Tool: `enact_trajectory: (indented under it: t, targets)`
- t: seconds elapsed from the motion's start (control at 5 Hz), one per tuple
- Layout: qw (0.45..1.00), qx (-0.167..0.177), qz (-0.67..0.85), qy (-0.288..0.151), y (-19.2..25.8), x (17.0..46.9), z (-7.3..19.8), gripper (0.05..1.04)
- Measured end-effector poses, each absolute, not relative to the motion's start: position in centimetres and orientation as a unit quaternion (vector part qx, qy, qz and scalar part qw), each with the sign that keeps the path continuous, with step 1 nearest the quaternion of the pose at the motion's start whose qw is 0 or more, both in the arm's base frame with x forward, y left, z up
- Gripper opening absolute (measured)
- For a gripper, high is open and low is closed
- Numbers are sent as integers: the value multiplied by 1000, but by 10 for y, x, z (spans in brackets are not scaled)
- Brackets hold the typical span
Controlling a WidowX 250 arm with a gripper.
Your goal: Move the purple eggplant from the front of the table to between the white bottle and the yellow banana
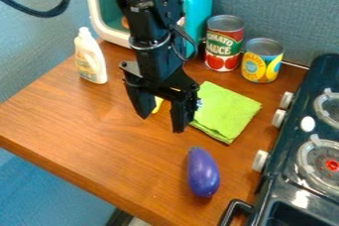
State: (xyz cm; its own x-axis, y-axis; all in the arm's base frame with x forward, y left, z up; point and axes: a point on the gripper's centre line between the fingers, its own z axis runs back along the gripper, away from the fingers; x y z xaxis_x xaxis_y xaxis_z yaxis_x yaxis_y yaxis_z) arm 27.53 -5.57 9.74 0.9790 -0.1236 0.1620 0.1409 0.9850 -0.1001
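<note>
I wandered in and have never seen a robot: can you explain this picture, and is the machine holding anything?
The black machine is a robot arm, reaching down from the top. Its two-fingered hand, the gripper, is open and seems to hold nothing; a partly hidden yellow thing shows between its fingers. A fixed camera took the picture, looking down at a slant. On the wooden counter are a white bottle, two cans, a green cloth, a purple eggplant and a teal-and-white box. A stove stands at right.

Bright, soft light — pale sheen on the counter (73, 116), glints on the stove (301, 199)
</note>
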Motion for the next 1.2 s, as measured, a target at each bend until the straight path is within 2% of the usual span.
enact_trajectory:
  t: [0.2,0.4,0.6,0.8,1.0,1.2]
  targets:
    - [994,-55,-64,-64,-55,272,90,1000]
    - [995,-71,-39,-63,-60,272,91,1000]
    - [990,-123,-16,-72,-67,271,96,1000]
    - [986,-137,55,-74,-68,265,93,1000]
    - [987,-119,84,-70,-79,262,91,1000]
    - [991,-78,96,-50,-85,257,79,1000]
